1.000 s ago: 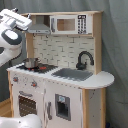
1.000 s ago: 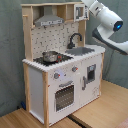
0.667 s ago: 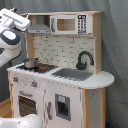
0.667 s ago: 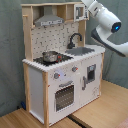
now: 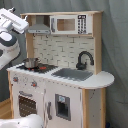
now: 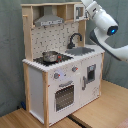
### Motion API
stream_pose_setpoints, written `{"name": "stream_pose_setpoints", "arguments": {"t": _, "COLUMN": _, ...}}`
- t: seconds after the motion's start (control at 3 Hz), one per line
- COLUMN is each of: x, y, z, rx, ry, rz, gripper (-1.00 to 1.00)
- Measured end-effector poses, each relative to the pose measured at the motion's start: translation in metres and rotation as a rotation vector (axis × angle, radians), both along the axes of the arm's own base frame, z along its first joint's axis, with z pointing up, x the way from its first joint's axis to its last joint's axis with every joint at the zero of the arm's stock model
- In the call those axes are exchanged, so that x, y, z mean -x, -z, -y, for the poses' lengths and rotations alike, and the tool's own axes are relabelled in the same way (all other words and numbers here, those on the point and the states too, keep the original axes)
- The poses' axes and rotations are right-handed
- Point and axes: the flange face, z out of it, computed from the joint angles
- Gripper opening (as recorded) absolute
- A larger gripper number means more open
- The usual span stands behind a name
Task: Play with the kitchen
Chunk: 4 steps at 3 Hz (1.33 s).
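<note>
The toy kitchen (image 5: 60,75) stands on the wooden tabletop against a grey curtain and fills the middle of both exterior views. My arm (image 6: 102,20) is raised beside its upper part, on the second exterior view's right. I judge it is held high so that it can come down onto the counter without knocking the shelf. My gripper (image 5: 12,20) shows as a white block at the first exterior view's upper left, near the grey range hood (image 5: 39,29). I cannot tell how my fingers are set, and nothing is visibly held.

The pot (image 6: 50,56) sits on the stove (image 5: 37,67), under the hood as in a real kitchen. The grey sink (image 5: 72,74) lies beside it with the black faucet (image 5: 84,59) behind. The oven door (image 6: 64,95) below looks closed. I judge no part has been engaged yet.
</note>
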Motion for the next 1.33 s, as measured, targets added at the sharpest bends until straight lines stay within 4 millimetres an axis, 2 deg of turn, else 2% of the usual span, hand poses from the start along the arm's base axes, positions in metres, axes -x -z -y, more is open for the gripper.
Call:
{"name": "stream_pose_setpoints", "arguments": {"t": 1.0, "x": -0.012, "y": 0.018, "z": -0.009, "rx": -0.201, "ry": 0.037, "rz": 0.054, "gripper": 1.0}}
{"name": "stream_pose_setpoints", "arguments": {"t": 1.33, "x": -0.018, "y": 0.014, "z": -0.008, "rx": -0.286, "ry": 0.049, "rz": 0.054, "gripper": 1.0}}
